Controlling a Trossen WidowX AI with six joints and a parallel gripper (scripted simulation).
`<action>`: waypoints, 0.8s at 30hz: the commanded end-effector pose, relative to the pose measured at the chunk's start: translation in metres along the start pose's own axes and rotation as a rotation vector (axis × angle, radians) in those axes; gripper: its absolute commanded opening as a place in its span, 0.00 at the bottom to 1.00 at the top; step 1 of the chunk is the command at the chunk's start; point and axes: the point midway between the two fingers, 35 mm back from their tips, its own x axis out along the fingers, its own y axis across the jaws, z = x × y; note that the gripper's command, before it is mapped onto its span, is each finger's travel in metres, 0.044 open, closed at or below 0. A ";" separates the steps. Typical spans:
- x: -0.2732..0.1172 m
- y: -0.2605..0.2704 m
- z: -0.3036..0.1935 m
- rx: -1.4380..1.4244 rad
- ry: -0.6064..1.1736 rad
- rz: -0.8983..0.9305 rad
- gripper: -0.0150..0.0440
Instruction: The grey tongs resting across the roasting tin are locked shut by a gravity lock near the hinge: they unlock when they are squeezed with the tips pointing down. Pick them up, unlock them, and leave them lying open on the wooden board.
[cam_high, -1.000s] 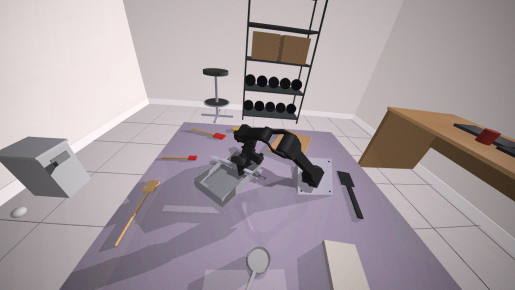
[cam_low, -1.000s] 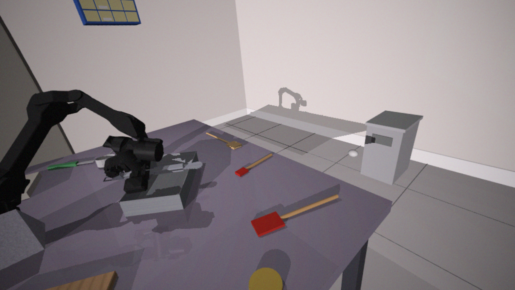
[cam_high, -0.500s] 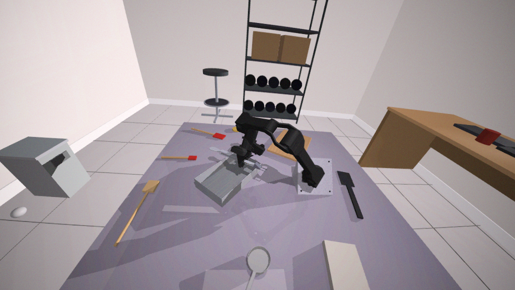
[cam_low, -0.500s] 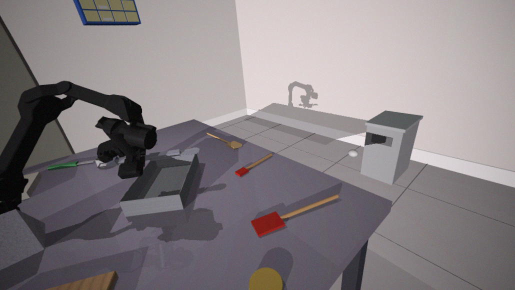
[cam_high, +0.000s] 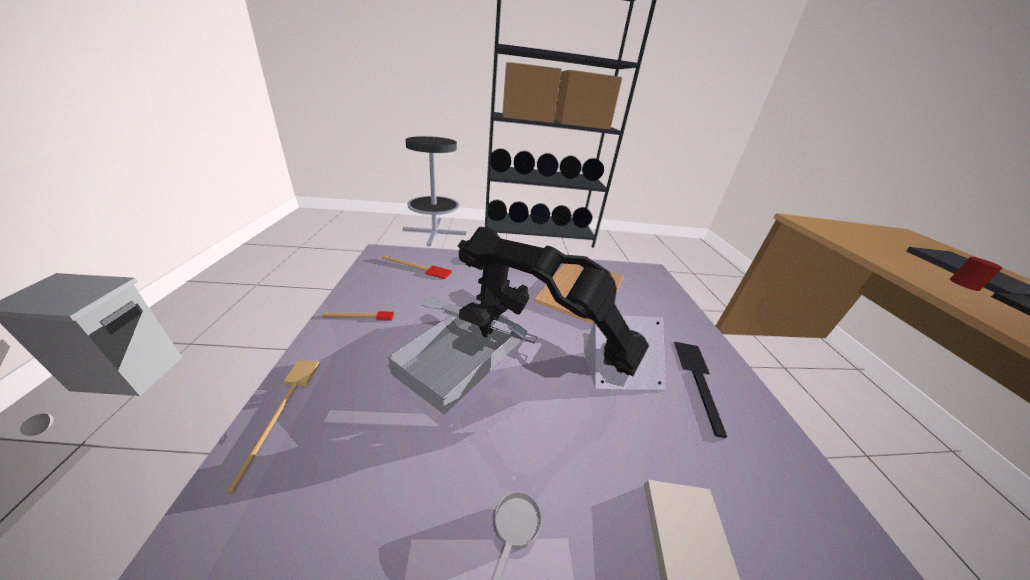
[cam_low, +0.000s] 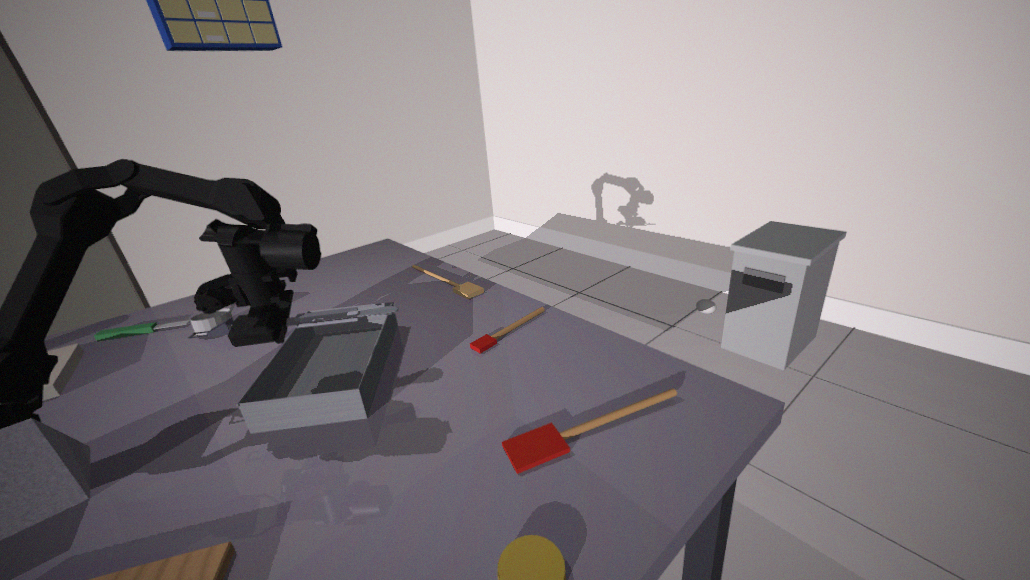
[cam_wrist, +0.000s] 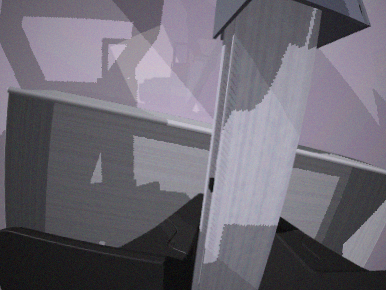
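The grey tongs (cam_high: 524, 333) (cam_low: 345, 315) (cam_wrist: 255, 150) are held roughly level above the roasting tin, with their arms close together. My gripper (cam_high: 486, 331) (cam_low: 258, 335) (cam_wrist: 225, 205) points down and is shut on the tongs partway along their length. The broad tips reach out past the tin on the side away from the robot's base. Whether the lock is engaged cannot be made out. The grey roasting tin (cam_high: 418, 385) (cam_low: 306, 416) (cam_wrist: 75, 150) stands on the table under the tongs. The wooden board (cam_high: 558, 291) (cam_low: 187, 565) lies apart from the tin, partly hidden behind the arm in the top view.
Two red-headed spatulas (cam_high: 438, 272) (cam_low: 535, 448) and a tan spatula (cam_high: 301, 372) (cam_low: 469, 289) lie beyond the tin. A black spatula (cam_high: 691, 356) lies beside the base. A sieve (cam_high: 516, 518) and a cream block (cam_high: 688, 525) are on the opposite side from the board.
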 end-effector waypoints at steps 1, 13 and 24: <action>-0.005 0.001 -0.003 0.002 0.029 0.133 0.00; -0.007 0.003 -0.005 0.008 0.050 0.213 0.00; -0.028 0.053 -0.028 -0.167 0.037 0.227 0.00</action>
